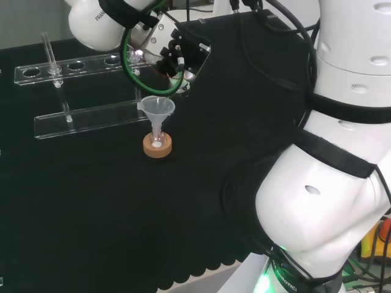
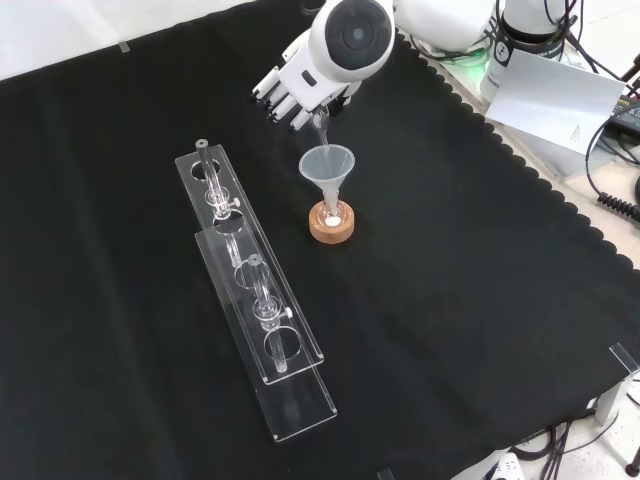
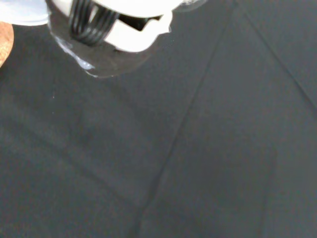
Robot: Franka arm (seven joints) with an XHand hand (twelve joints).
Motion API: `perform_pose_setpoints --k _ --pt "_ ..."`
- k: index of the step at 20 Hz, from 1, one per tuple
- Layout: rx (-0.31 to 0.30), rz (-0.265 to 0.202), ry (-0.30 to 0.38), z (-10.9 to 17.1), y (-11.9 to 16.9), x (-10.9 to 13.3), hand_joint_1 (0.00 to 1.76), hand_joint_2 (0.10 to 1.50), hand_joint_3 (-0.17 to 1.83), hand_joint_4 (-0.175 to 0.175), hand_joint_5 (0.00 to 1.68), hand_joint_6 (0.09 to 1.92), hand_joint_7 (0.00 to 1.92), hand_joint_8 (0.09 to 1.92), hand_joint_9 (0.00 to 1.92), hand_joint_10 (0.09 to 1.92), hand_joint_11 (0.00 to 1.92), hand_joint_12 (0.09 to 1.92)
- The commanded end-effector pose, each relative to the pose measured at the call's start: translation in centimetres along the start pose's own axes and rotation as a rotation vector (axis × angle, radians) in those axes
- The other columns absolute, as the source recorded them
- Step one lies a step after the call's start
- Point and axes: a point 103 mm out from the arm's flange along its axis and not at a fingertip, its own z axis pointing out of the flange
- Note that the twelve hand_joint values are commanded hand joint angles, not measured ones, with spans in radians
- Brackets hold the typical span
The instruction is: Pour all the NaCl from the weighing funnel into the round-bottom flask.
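The hand (image 1: 174, 54) hovers just above a clear plastic funnel (image 1: 157, 106), its fingers curled round a small clear weighing funnel (image 2: 321, 124) that tilts down toward the funnel's mouth. The plastic funnel (image 2: 327, 162) stands in the neck of a small round-bottom flask (image 2: 332, 210) seated on a cork ring (image 2: 332, 228). A little white powder (image 1: 157, 145) lies in the flask's bottom. From the front the hand (image 2: 298, 88) comes in from above, partly behind the arm's white link. At the wrist, a white part of the hand (image 3: 124, 22) and the cork ring's edge (image 3: 3, 42) show.
A long clear acrylic rack (image 2: 255, 290) with holes and a few glass tubes lies left of the flask in the front view; in the head view it stands behind the flask (image 1: 85, 117). Papers and cables lie past the cloth's scalloped edge (image 2: 500, 140).
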Motion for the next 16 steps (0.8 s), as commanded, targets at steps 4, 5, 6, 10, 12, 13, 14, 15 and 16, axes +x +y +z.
perform_pose_setpoints --k 4,5,6,10,12,13,14,15,16 --pt "-0.004 -0.003 -0.048 -0.6 0.0 0.4 1.04 0.83 0.55 0.175 1.02 1.05 0.57 0.71 0.73 0.59 0.24 1.35" --pt "-0.002 -0.005 -0.055 -0.8 0.0 0.5 1.04 0.83 0.55 0.175 1.02 1.05 0.57 0.71 0.73 0.59 0.23 1.35" --pt "-0.002 -0.006 -0.067 -1.0 0.0 0.7 1.04 0.83 0.55 0.175 1.02 1.05 0.57 0.71 0.73 0.59 0.23 1.35" --pt "0.003 -0.005 -0.101 -1.4 -0.1 1.0 1.04 0.83 0.54 0.175 1.02 1.05 0.57 0.71 0.73 0.59 0.23 1.35" --pt "0.006 -0.004 -0.117 -1.5 0.0 1.1 1.04 0.83 0.54 0.175 1.02 1.05 0.56 0.71 0.73 0.59 0.23 1.35" --pt "0.005 -0.004 -0.121 -1.5 0.0 1.1 1.04 0.83 0.54 0.175 1.02 1.05 0.56 0.71 0.73 0.59 0.23 1.35" --pt "0.001 -0.01 -0.122 -1.1 0.3 0.4 1.04 0.84 0.53 0.175 1.02 1.05 0.56 0.71 0.72 0.59 0.23 1.35" --pt "0.037 0.01 -0.156 -3.3 0.1 2.5 1.04 0.84 0.53 0.175 1.01 1.06 0.56 0.71 0.72 0.59 0.23 1.35" --pt "0.05 0.017 -0.157 -3.8 -0.6 2.5 1.04 0.84 0.53 0.175 1.01 1.06 0.56 0.71 0.72 0.59 0.23 1.35"
